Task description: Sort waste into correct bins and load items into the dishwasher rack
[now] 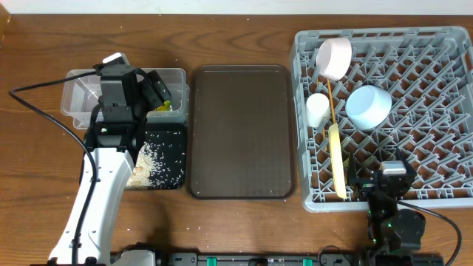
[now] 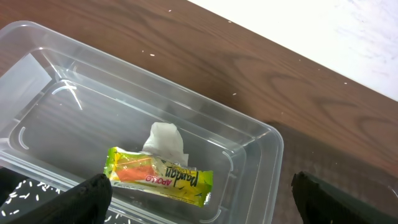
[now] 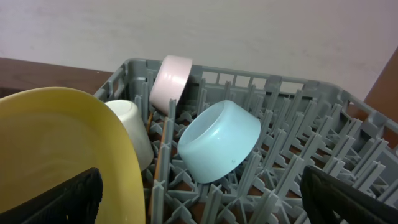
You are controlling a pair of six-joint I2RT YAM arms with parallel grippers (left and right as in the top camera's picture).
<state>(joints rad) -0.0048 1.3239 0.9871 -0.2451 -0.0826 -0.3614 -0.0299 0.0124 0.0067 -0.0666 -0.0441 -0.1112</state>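
Note:
In the left wrist view the clear tub (image 2: 249, 134) holds the crumpled white tissue (image 2: 166, 140) and the green-and-orange wrapper (image 2: 160, 176). My left gripper (image 2: 202, 199) hangs open above them, holding nothing; overhead it (image 1: 157, 92) is over the tub's right end. Rice grains (image 1: 151, 166) lie in the black tray (image 1: 176, 133). The grey rack (image 1: 443, 111) carries the pinkish bowl (image 1: 334, 58), white cup (image 1: 317, 108), light blue bowl (image 1: 368, 107), chopsticks (image 1: 331, 100) and the yellow-green plate (image 1: 338, 159) on edge. My right gripper (image 1: 390, 168) stands open and empty at the rack's front, beside the plate (image 3: 62, 149).
A large dark brown serving tray (image 1: 240, 133) lies between the bins and the rack. A black cable (image 1: 44, 96) loops left of the left arm. A few rice grains are scattered on the wooden table (image 1: 222, 222) behind the clear tub.

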